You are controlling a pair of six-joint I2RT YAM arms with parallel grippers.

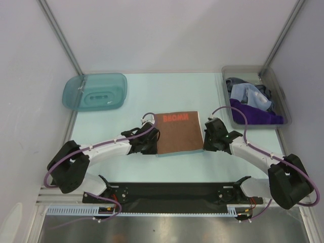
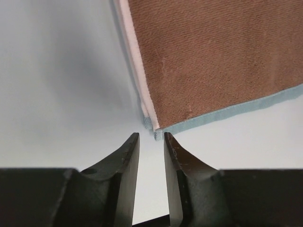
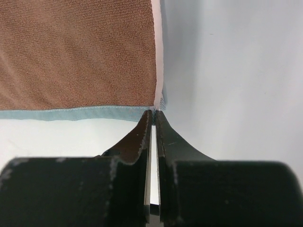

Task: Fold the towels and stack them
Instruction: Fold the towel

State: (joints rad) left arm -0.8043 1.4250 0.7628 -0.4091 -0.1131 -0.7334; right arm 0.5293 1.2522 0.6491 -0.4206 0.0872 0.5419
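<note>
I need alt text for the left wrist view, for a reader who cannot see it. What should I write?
The corner of a folded brown towel with a pale blue edge lies on a light table, just ahead of the left hand. Its two dark fingers stand slightly apart, with nothing between them.

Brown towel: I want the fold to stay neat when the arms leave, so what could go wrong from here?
1. The right gripper is almost shut right at the brown towel's near corner. If it has cloth pinched, retreating could drag the fold open.
2. The left gripper stands open just short of the other near corner, where a pale under-layer peeks past the brown one. A nudge there might skew the layers further.
</note>
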